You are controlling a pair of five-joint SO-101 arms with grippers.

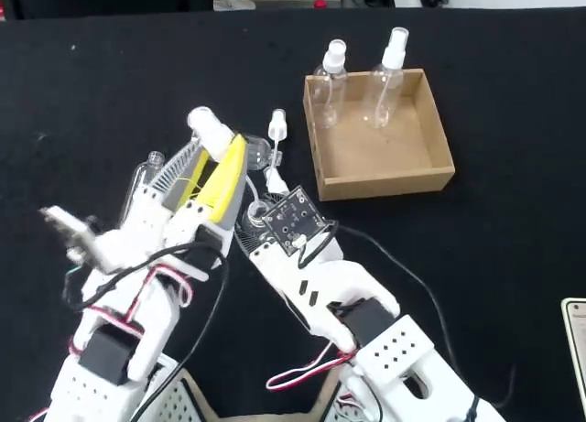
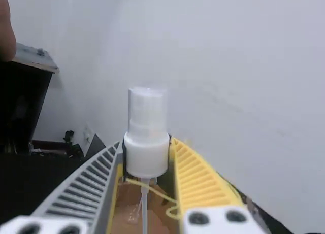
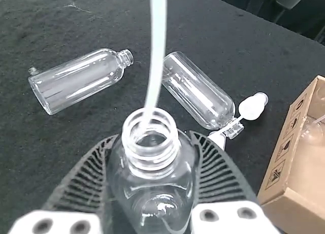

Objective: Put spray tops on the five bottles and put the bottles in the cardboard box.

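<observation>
Two capped bottles [image 1: 328, 88] are standing in the cardboard box [image 1: 385, 179]. My right pincer [image 3: 152, 140] is pinching a third bottle [image 3: 152, 203], and my left pincer [image 2: 146, 143] is pinching a spray top [image 2: 147, 104] above it, its tube [image 3: 157, 51] entering the neck. I'm judging that slight misalignment could bend the tube or seat the top crooked. Two open bottles are lying on the tabletop [image 1: 458, 285] close by, crowding the way toward the box.

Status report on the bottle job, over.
Left gripper shut on spray top; right gripper shut on open bottle. Dip tube in the neck, top not seated. Two topped bottles in cardboard box; two loose bottles lying on table, apart from the grippers.
</observation>
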